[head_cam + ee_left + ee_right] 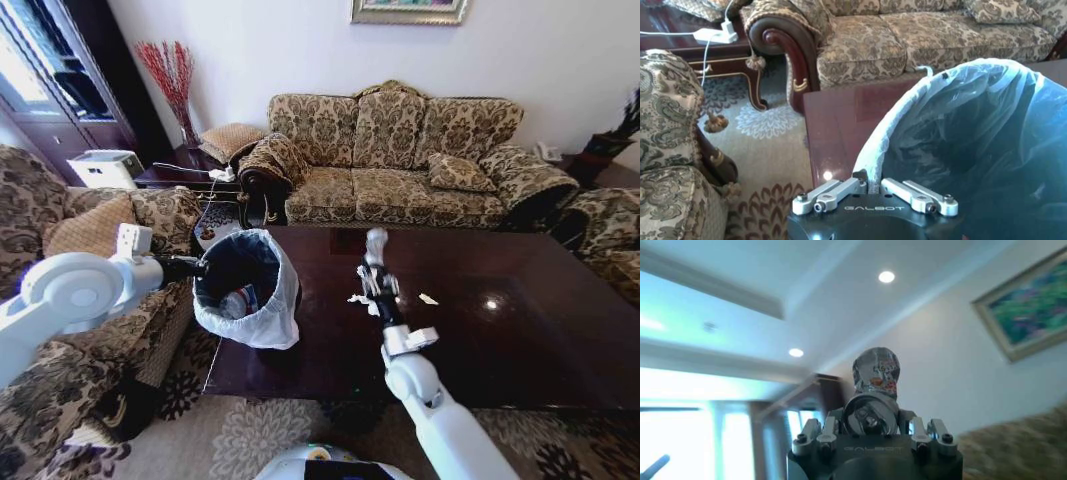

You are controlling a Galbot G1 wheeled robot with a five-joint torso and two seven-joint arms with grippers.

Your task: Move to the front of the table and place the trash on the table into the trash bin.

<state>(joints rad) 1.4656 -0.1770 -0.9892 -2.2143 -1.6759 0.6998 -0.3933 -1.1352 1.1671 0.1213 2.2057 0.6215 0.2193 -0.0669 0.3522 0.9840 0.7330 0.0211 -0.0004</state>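
We observe the left gripper closed on the rim of the trash bin, pinching the white liner bag where it folds over the edge; in the head view the bin hangs tilted at the table's left end, its mouth facing the camera, with the left arm reaching in from the left. Inside the bin we note a small bottle with a red-and-blue label lying near the bottom. The right gripper points upward toward the ceiling and is clamped on a crumpled silvery bottle-like piece of trash that stands up out of the claw. In the head view the right arm rises over the middle of the table, gripper uppermost. White paper scraps lie on the tabletop beside that arm, and another scrap lies a little further right.
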